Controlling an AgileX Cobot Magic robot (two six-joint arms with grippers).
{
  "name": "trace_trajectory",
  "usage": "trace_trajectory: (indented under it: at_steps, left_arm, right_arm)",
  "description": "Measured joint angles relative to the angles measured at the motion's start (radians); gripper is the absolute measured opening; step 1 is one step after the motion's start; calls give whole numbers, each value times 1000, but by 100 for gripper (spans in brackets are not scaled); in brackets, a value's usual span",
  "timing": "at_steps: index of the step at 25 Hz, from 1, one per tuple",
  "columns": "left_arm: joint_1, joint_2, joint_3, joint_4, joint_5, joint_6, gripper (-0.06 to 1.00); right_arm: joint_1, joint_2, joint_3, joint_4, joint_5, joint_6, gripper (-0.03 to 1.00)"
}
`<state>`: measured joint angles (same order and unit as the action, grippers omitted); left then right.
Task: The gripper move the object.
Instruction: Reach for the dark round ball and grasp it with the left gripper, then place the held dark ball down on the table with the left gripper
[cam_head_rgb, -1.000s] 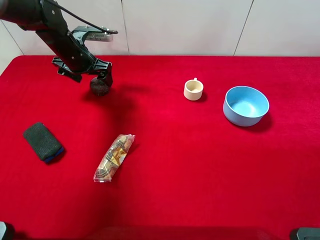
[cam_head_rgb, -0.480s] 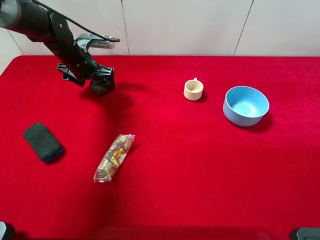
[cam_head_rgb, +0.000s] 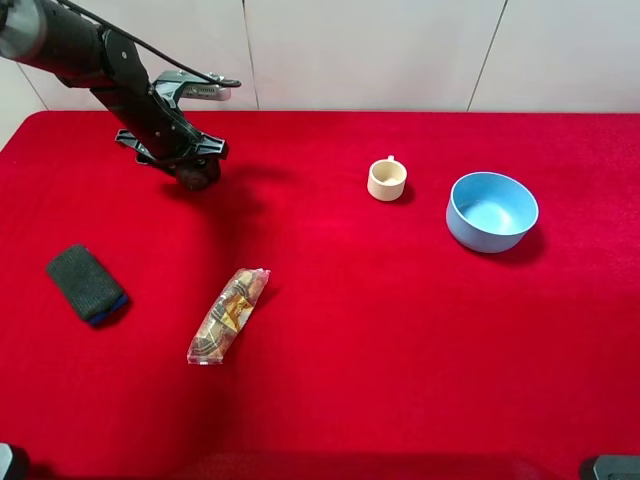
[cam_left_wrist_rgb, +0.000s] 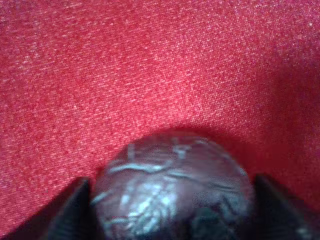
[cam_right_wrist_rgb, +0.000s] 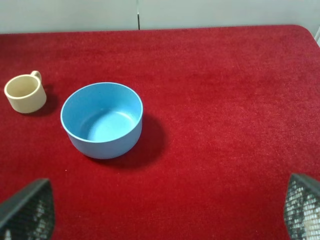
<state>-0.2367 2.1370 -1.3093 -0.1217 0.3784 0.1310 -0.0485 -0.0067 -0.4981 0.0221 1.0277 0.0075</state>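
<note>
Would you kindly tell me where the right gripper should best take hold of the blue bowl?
Its rim wall, I would say, from straight above with one finger inside and one outside: the blue bowl stands upright, open and empty, and may be too wide to span.

The table (cam_head_rgb: 400, 380) is red all over. A cream cup (cam_head_rgb: 386, 180) stands toward the far side, a blue bowl (cam_head_rgb: 491, 211) near it on the right. Nearer the front lie a clear snack packet (cam_head_rgb: 229, 315) and, left of it, a dark sponge block (cam_head_rgb: 87, 284) (the ball (cam_head_rgb: 197, 174) at far left sits low; contact with the table is unclear)
</note>
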Motion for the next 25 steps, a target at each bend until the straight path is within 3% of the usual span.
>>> trace_trajectory:
  at_steps: [17,25]
  left_arm:
    - [0,0,-4,-1,34,-1,60]
    - [0,0,-143,-1,217,-1,60]
  right_arm:
    - [0,0,0,0,0,0,69]
    - [0,0,0,0,0,0,69]
